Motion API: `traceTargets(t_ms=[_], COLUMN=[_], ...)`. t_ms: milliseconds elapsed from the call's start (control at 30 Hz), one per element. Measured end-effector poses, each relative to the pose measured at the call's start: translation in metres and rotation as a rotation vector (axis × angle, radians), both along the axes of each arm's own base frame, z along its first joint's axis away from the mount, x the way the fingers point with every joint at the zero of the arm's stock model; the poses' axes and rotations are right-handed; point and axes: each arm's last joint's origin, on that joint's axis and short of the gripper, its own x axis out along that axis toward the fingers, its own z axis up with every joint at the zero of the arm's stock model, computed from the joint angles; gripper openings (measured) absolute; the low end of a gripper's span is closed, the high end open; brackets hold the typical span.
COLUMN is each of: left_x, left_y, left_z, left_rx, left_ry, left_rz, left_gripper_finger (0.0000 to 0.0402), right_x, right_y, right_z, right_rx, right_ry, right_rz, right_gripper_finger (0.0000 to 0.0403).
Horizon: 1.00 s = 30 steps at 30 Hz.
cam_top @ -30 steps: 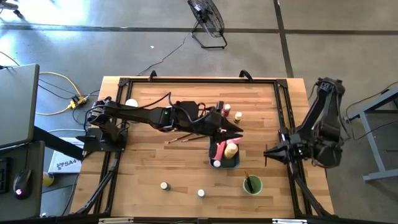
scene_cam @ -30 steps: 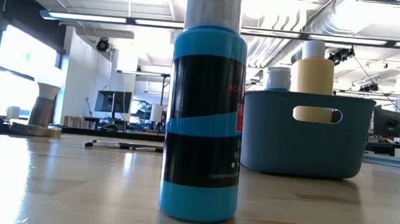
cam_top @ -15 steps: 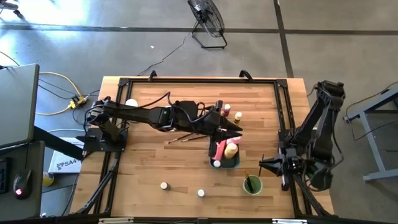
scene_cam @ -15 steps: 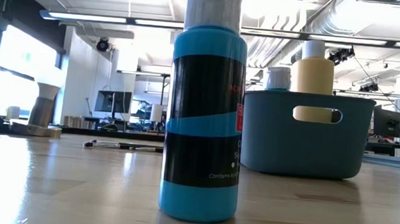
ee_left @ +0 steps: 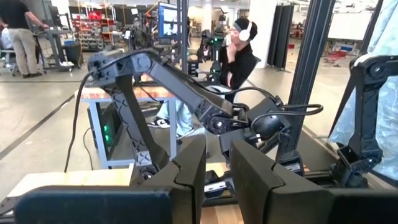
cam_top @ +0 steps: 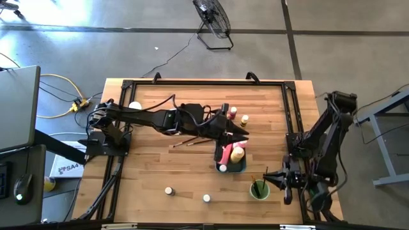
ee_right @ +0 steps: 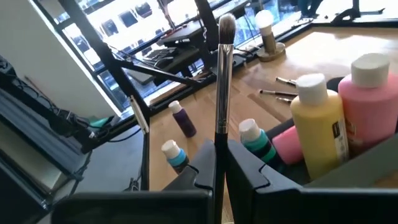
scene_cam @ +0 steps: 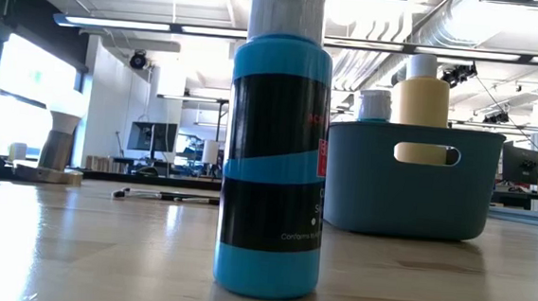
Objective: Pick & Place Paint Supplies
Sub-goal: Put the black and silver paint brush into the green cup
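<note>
My right gripper (cam_top: 268, 176) hovers at the near right, just beside the round green cup (cam_top: 259, 190), and is shut on a thin paintbrush (ee_right: 222, 81) whose bristle tip (ee_right: 225, 25) sticks out past the fingers. Another brush stands in the cup. The blue-grey tray (cam_top: 243, 167) holds a pink bottle (ee_right: 370, 99), a yellow bottle (ee_right: 317, 124) and a small jar (cam_top: 222, 168). My left gripper (cam_top: 243, 133) hangs over the tray's far side, its fingers (ee_left: 249, 168) a little apart with nothing between them. Three brushes (cam_top: 185, 142) lie flat on the table. My right gripper pinches the paintbrush's shaft (ee_right: 219, 142) between its two fingers, well below the bristle tip. The fingers point about level toward the table's left and lie across the brush. The brush is lifted clear of the table, its bristle end free.
Small jars stand near the front edge (cam_top: 169, 190) (cam_top: 206, 199) and beyond the tray (cam_top: 245, 119) (cam_top: 233, 112). A blue bottle (scene_cam: 276, 142) fills the low view close up. A black frame runs around the table's edges (cam_top: 291, 128). People stand in the room behind.
My right gripper has gone down and toward the table's near edge, arriving beside the green cup, and has rolled on the way. It has stayed shut on the paintbrush, which travelled with it clear of the table.
</note>
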Motion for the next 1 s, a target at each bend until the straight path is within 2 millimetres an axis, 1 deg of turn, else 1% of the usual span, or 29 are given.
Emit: traceTargets(t_ms=[233,667,833,1000], left_x=[0.000,0.000,0.000,0.000], left_y=[-0.001,-0.001,-0.001,-0.001], left_z=[-0.001,-0.002,-0.003,-0.003], left_rx=[-0.004,-0.004,-0.003,-0.002], left_ry=[0.013,0.018,0.027,0.032], left_rz=[-0.028,-0.030,-0.030,-0.030], left_gripper_finger=[0.0070,0.0070,0.0070,0.0070], right_x=[-0.008,-0.004,-0.003,-0.003], right_y=[0.013,0.024,0.026,0.026], right_z=[-0.017,-0.040,-0.045,-0.047], right_rx=[-0.058,-0.082,-0.098,-0.101], right_ry=[-0.032,-0.024,-0.020,-0.011], right_rz=[-0.005,-0.015,-0.015,-0.009], right_gripper_finger=[0.0008,0.0008,0.0008,0.0008])
